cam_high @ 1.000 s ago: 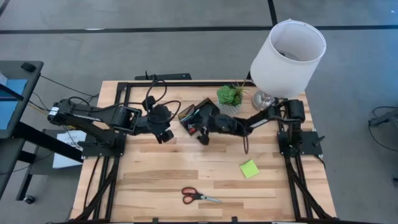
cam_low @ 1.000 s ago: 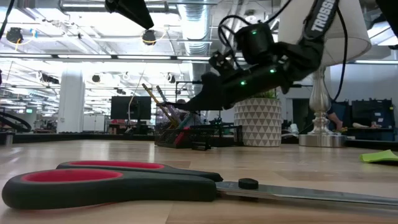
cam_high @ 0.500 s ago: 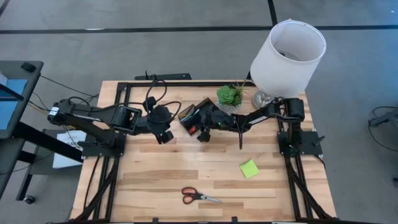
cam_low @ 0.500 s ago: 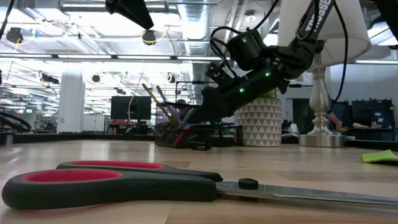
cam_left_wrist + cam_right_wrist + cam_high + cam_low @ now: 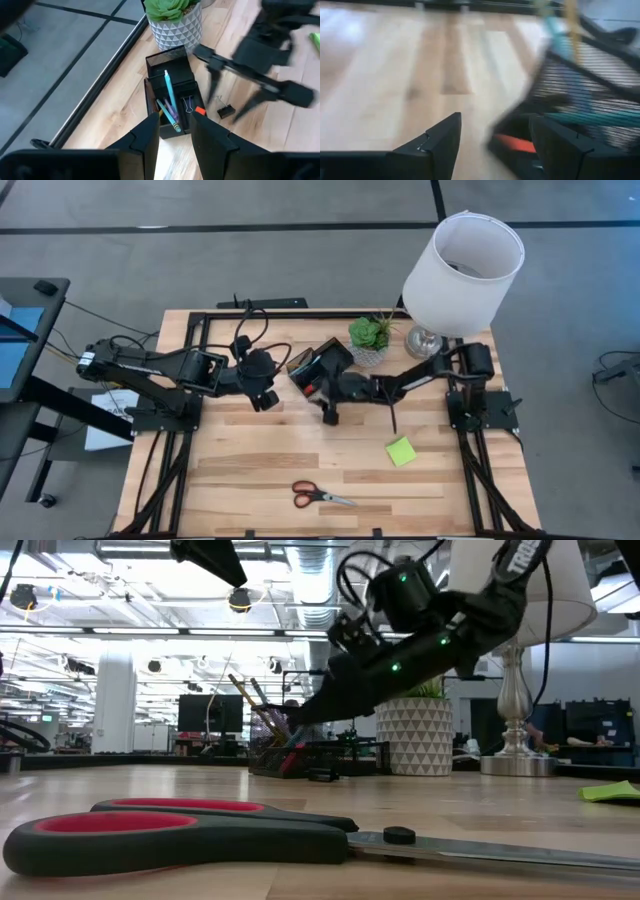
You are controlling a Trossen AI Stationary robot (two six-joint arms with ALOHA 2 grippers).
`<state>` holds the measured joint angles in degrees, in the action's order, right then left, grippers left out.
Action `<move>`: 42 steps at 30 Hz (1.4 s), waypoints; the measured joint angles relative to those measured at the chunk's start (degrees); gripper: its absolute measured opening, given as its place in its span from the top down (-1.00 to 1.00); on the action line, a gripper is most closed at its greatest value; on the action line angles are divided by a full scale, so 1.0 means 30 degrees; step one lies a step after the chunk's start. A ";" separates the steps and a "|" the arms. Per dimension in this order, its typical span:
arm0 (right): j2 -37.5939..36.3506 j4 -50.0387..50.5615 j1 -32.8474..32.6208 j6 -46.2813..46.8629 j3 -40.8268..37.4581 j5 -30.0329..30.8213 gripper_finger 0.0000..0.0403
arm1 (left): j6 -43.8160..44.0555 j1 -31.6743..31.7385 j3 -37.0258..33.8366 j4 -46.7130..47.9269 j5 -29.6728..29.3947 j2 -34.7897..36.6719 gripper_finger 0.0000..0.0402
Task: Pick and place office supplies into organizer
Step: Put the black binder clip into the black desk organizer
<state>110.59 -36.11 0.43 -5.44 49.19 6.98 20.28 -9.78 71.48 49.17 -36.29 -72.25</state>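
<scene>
The black organizer (image 5: 312,368) (image 5: 172,85) stands at the table's far middle. It holds teal and purple pens (image 5: 170,100), a paper clip and a small orange item (image 5: 200,111). My right gripper (image 5: 328,415) (image 5: 495,140) hovers open just near of it, above a black binder clip (image 5: 226,110) lying on the table. My left gripper (image 5: 268,395) (image 5: 175,137) hangs open and empty to the organizer's left. The red-handled scissors (image 5: 320,496) (image 5: 200,835) lie flat by the near edge. The lime-green sticky pad (image 5: 401,450) lies flat at the near right.
A potted succulent (image 5: 370,335) stands just right of the organizer, and a lamp with a white shade (image 5: 462,265) fills the far right corner. Bare wood spans the table's middle (image 5: 280,450) between the organizer and the scissors.
My right gripper dipped toward the organizer's near side. It has then drawn back toward the table's near edge. My left arm has kept still.
</scene>
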 joint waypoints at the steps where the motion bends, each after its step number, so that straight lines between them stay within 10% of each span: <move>1: -0.0016 0.0014 -0.0368 0.0254 0.0000 0.0081 -0.11 | -0.0215 0.0000 0.0000 0.0002 0.0042 0.0000 0.48; 21: -1.0451 1.2752 -0.4958 0.5394 -0.0015 0.0861 0.05 | -0.7711 -0.4378 0.0029 -0.0841 1.1117 0.1966 0.48; 35: -0.8935 1.2215 -0.8605 0.8959 -0.0015 0.8133 0.07 | -0.9760 -0.9040 -0.5164 -0.6627 1.0428 0.7657 0.48; 42: -0.8482 1.1866 -0.8653 1.0111 -0.0022 0.9362 0.06 | -0.8087 -0.9041 -1.0148 -1.2541 0.4094 0.8757 0.48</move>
<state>85.14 -0.51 -25.53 24.90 49.12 35.06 -3.98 -36.90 41.04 11.54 -24.00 -45.98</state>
